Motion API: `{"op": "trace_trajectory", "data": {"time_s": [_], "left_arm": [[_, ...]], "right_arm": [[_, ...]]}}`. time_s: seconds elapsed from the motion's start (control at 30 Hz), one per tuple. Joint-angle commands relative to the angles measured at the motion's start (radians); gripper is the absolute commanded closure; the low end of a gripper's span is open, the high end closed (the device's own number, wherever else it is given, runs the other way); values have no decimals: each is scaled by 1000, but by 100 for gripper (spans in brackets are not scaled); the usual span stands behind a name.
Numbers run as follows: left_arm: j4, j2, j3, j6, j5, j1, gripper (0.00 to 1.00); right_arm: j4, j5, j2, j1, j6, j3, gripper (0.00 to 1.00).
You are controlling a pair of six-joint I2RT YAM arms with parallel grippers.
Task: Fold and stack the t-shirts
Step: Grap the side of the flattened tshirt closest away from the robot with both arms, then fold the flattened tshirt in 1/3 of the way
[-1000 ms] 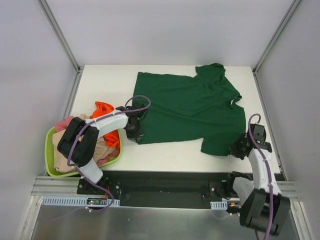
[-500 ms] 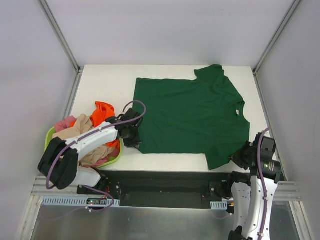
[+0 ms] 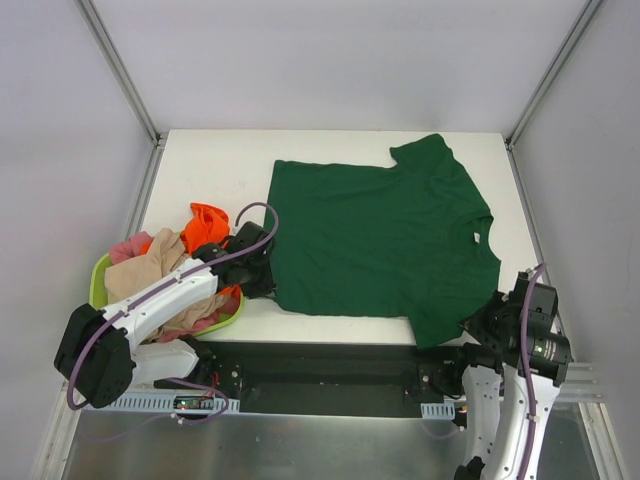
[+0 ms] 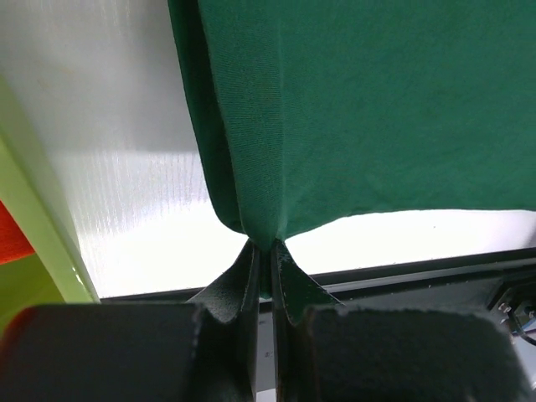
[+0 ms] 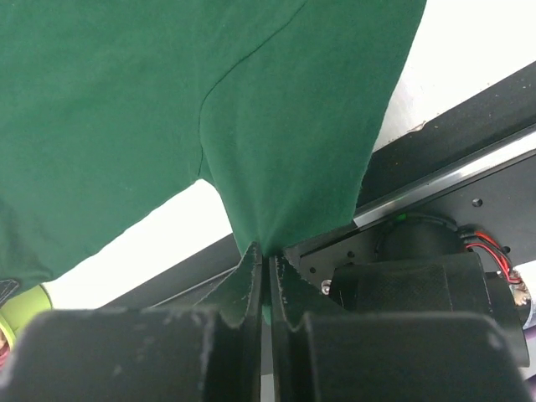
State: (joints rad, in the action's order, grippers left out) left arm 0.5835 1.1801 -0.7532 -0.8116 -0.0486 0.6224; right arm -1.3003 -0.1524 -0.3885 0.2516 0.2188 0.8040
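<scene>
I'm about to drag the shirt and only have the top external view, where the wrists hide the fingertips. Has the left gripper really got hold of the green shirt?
Observer: Yes. The left wrist view shows the left gripper shut on a pinched corner of the green t-shirt, jaws pressed together.
Operator: And the right side?
Observer: The right gripper is shut on the sleeve's edge, with the cloth gathering to a point in the jaws.
Operator: Is anything else caught in either one?
Observer: No, only green cloth shows between the jaws in both wrist views.
</scene>
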Motion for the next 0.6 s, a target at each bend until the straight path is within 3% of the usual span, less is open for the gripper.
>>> {"op": "trace_trajectory", "data": {"time_s": [0.0, 0.57], "left_arm": [[21, -22, -15, -23, 42, 5, 100], [33, 188, -258, -14, 78, -147, 100]], "right_arm": [[2, -33, -68, 0, -4, 21, 98], [351, -64, -447, 0, 57, 116, 99]]}}
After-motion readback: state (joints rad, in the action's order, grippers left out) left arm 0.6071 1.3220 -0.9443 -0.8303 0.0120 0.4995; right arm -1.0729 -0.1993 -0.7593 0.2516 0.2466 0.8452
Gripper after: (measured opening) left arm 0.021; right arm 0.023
